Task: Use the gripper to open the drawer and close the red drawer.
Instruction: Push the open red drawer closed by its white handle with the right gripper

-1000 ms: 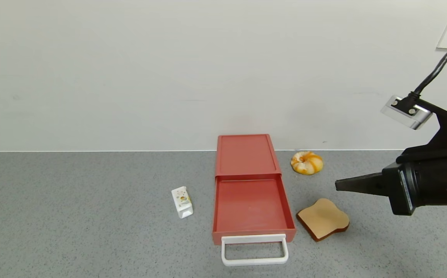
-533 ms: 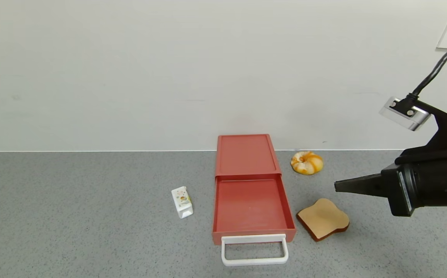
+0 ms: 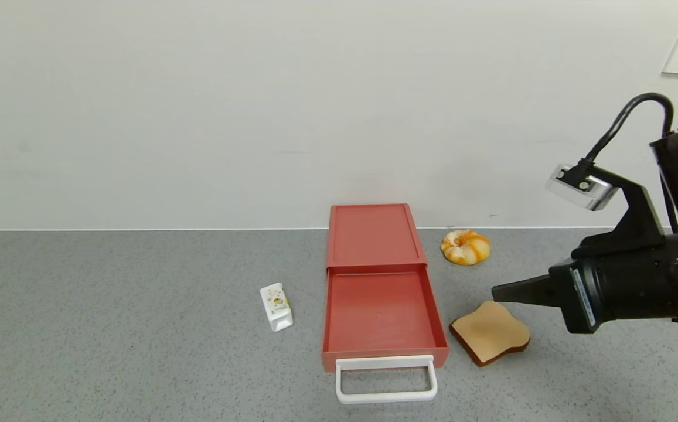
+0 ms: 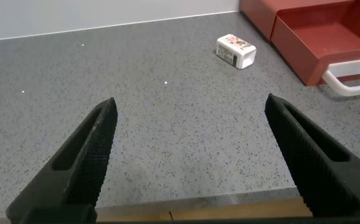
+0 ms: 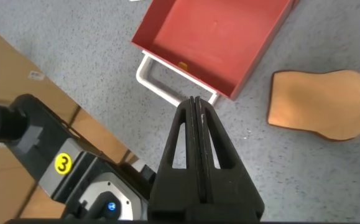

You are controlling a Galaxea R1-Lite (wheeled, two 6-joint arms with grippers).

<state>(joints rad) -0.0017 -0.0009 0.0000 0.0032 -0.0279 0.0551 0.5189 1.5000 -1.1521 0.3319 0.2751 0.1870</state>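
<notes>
hovering r end effector (image 3: 494, 291) pinched closed | drawer (image 3: 381, 313) open | l end effector (image 4: 192, 162) wide, wrist view only

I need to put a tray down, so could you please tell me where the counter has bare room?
Widest bare patch: the grey counter left of the small white carton, out to the edge. A narrow strip runs between carton and open red drawer. Right of the drawer is crowded: bagel, toast slice, and the shut right gripper above.

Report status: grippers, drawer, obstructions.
Right gripper shut, empty, above toast. Left gripper open, parked. Drawer pulled open, handle free. Path clear.
</notes>
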